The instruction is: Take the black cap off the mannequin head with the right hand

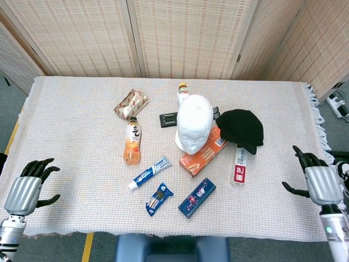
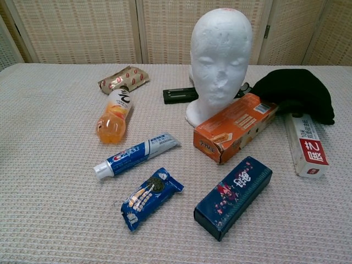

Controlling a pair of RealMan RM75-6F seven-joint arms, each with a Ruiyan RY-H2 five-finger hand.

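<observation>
- One black cap (image 1: 240,129) lies off the head, a smooth, rounded baseball-style cap with a brim, on the table at about three o'clock from the mannequin head (image 1: 194,123); we see its near edge draped over the end of a long white-and-red box (image 1: 239,166).
- One mannequin head, smooth white foam, stands upright and bare, with an orange cardboard box (image 1: 203,154) touching its base.
- We see the right hand (image 1: 317,182) near the table's right edge, well apart from the cap, its dark fingers spread and holding nothing.
- The left hand (image 1: 25,186) sits at the table's lower left corner, silver back up, fingers apart, likewise empty.
- We count two bottles: an orange drink bottle (image 1: 132,142) lying flat, and a second one (image 1: 182,91) at twelve o'clock behind the head.
- One toothpaste tube (image 1: 149,172), one glossy blue snack packet (image 1: 158,198), one dark blue floral box (image 1: 197,197) and one crinkled foil wrapper (image 1: 131,103) lie on the woven cream tablecloth (image 1: 71,125).
</observation>
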